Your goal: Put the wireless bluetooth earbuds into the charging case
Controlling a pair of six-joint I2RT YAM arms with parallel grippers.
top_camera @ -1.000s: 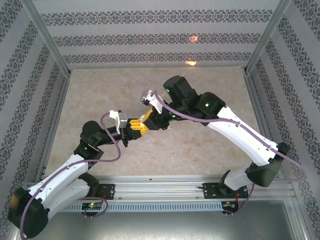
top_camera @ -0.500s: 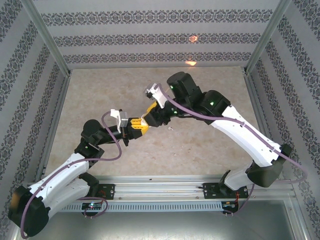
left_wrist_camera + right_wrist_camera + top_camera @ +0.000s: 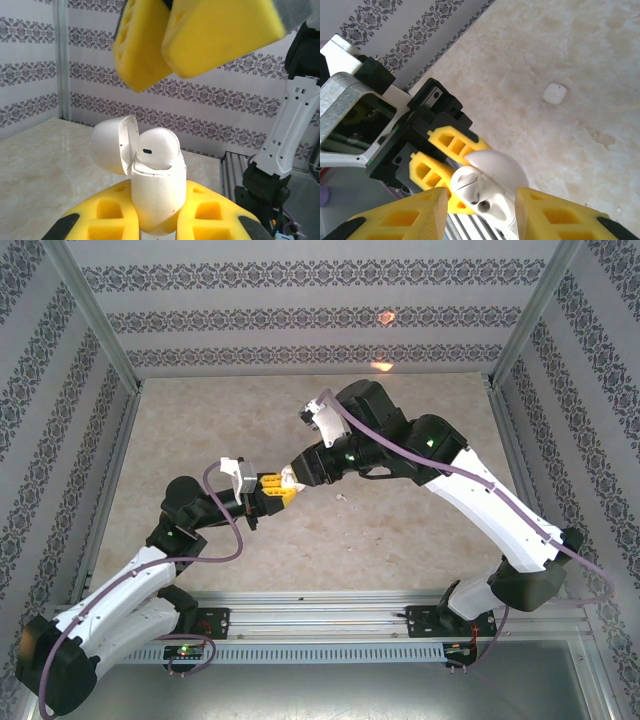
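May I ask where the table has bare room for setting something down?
Bare: the far table up to the back wall, and the near strip along the front rail. Crowded: mid-table, where the left gripper holds the charging case under the right gripper, a small white piece lying beside.

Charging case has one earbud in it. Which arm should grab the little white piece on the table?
Right. The right tool is open and empty, just above the charging case, so it can likely go for the small white piece. The left tool is shut on the case, holding it up.
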